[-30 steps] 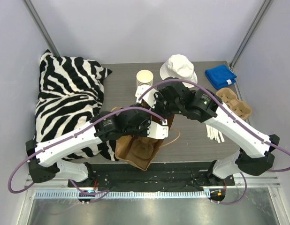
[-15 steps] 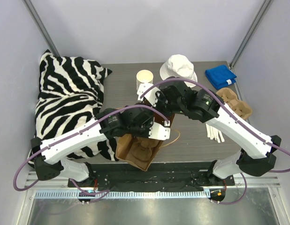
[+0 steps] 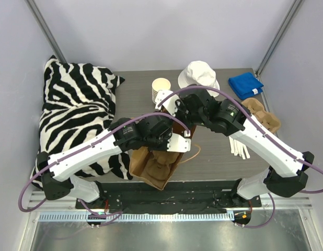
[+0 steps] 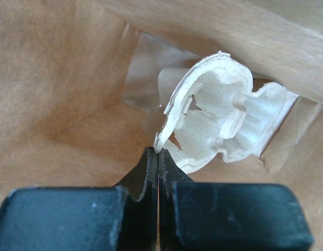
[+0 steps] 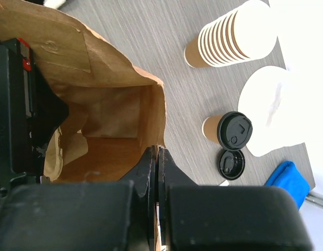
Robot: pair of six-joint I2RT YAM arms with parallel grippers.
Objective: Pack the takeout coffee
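Observation:
The takeout coffee [image 5: 228,130], a light brown cup with a black lid, stands on the table in the right wrist view; the right arm hides it in the top view. A brown paper bag [image 3: 151,175] stands open at the table's near middle. My left gripper [image 4: 158,152] is inside the bag [image 4: 57,94], shut on the edge of a pale moulded-pulp cup tray [image 4: 219,115]. My right gripper [image 5: 157,151] is shut on the bag's rim [image 5: 151,89]. In the top view both grippers meet over the bag's mouth, the left [image 3: 171,142] and the right [image 3: 178,125].
A loose black lid [image 5: 232,164] lies beside the coffee. A stack of lidless cups [image 3: 160,89], a white hat [image 3: 199,76], a blue cloth [image 3: 245,84] and a second pulp tray [image 3: 263,115] sit at the back and right. A zebra pillow [image 3: 75,115] fills the left side.
My left gripper has turned a little but stayed almost in place. My right gripper has kept its hold on the rim and moved slightly toward the back.

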